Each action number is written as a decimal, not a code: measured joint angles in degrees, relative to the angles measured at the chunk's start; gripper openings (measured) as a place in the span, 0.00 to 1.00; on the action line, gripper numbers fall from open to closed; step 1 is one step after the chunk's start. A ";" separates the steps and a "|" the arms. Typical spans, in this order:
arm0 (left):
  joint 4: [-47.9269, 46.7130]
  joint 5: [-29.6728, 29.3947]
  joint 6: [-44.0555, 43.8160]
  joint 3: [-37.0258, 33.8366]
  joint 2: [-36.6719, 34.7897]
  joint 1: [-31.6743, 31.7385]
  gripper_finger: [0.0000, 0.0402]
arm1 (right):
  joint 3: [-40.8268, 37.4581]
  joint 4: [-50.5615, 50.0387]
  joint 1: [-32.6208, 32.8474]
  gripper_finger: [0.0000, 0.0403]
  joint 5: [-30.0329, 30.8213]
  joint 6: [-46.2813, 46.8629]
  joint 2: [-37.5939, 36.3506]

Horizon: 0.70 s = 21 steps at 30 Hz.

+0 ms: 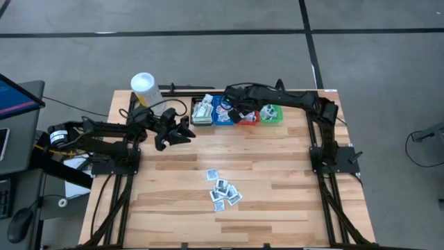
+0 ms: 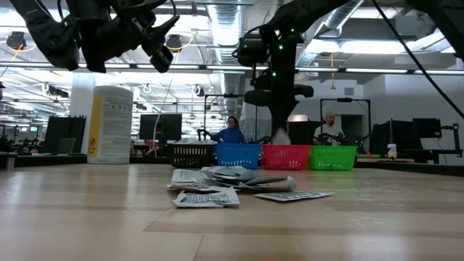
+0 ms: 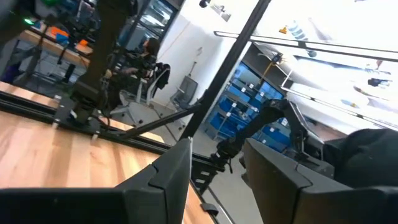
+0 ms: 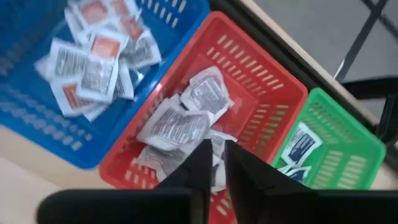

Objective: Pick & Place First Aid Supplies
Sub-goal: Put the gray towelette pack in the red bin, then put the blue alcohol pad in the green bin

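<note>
Packets (image 1: 223, 191), small flat first aid supplies, lie in a loose heap on the wooden table (image 1: 277, 201), toward its near-centre; one sits a little apart at the heap's far-left edge. Low view shows the same heap (image 2: 225, 185) overlapping, flat on the wood.

Bins in a row along the far edge: black bin (image 1: 202, 111) holding pale packets, blue bin (image 1: 223, 112), red bin (image 1: 248, 118), green bin (image 1: 271, 113). Low view has them as black (image 2: 193, 154), blue (image 2: 238, 155), red (image 2: 285, 156), green (image 2: 333, 156).

Right wrist view looks down into three of them: blue bin (image 4: 37, 118) with many white packets bearing red-orange marks; red bin (image 4: 261, 93) with several white packets printed in dark text; green bin (image 4: 348, 155) with a packet marked in blue.

Right gripper (image 1: 239, 111) hangs over the red bin, arm reaching in from the right side of the table. Its jaws (image 4: 216, 163) stand almost together with a thin gap; nothing visible between them, and whether they pinch anything cannot be told.

Left gripper (image 1: 182, 133) is raised above the table, left of centre, near the black bin. Its jaws (image 3: 217, 180) are parted and hold nothing.

White cylindrical tub (image 1: 143, 87) with a yellow label stands at the far-left corner of the table.

Two people are visible in the room behind the bins in the low view.
</note>
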 joint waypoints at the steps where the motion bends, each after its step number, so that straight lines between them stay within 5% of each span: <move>1: 0.00 0.00 0.00 0.00 0.00 -0.28 0.38 | -0.01 -0.02 0.01 0.11 -0.05 -1.91 0.02; 14: -0.59 -0.88 -0.12 -0.75 -0.04 -1.07 0.38 | -0.10 -3.27 6.24 0.32 -0.87 1.54 -4.00; 21: -0.87 -17.54 0.02 -4.64 -0.03 -7.53 0.38 | -0.06 1.69 18.29 0.28 -1.96 2.52 -10.55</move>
